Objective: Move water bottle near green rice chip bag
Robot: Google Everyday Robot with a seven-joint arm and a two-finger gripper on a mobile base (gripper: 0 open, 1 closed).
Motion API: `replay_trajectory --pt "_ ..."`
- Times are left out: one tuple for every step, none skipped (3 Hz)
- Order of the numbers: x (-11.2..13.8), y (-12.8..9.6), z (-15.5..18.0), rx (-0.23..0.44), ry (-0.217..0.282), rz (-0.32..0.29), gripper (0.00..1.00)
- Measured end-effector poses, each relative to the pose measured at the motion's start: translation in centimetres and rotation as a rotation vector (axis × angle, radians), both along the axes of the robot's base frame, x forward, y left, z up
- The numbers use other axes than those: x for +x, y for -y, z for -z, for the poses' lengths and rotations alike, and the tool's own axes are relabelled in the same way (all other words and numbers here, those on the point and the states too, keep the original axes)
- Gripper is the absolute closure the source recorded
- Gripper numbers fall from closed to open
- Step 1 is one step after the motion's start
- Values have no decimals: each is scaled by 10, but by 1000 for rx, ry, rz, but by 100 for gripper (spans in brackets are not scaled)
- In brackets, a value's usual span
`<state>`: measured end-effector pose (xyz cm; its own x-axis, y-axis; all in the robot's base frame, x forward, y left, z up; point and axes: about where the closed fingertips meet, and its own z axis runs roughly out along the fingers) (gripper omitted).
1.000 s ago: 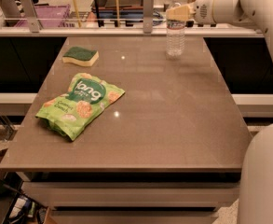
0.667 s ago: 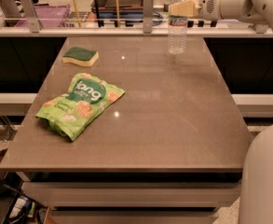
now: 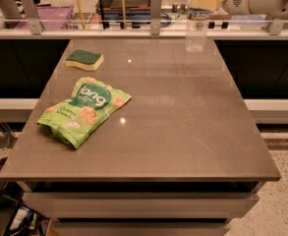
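The water bottle (image 3: 196, 33), clear and ribbed, is upright at the far right of the brown table (image 3: 173, 127). My gripper (image 3: 204, 1), with cream fingers, reaches in from the upper right and is shut on the bottle's top, below the cap. The bottle's base is lifted clear of the tabletop. The green rice chip bag (image 3: 84, 109) lies flat on the left half of the table, well apart from the bottle.
A green-and-yellow sponge (image 3: 84, 59) lies at the far left of the table. A railing with metal posts (image 3: 155, 6) runs along the far edge, with cluttered shelves behind it. Floor drops off at the table's right and front.
The gripper has moved up and to the right, and the bottle has shifted up and to the right with it. The bag and the sponge have not moved.
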<state>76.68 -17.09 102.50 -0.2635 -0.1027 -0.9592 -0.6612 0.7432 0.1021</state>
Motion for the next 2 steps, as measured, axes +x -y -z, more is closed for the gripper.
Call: replay_trajectory --pt "-30 -11 -7 5 41 3 100" --pt "-61 -32 -6 9 76 -18 100"
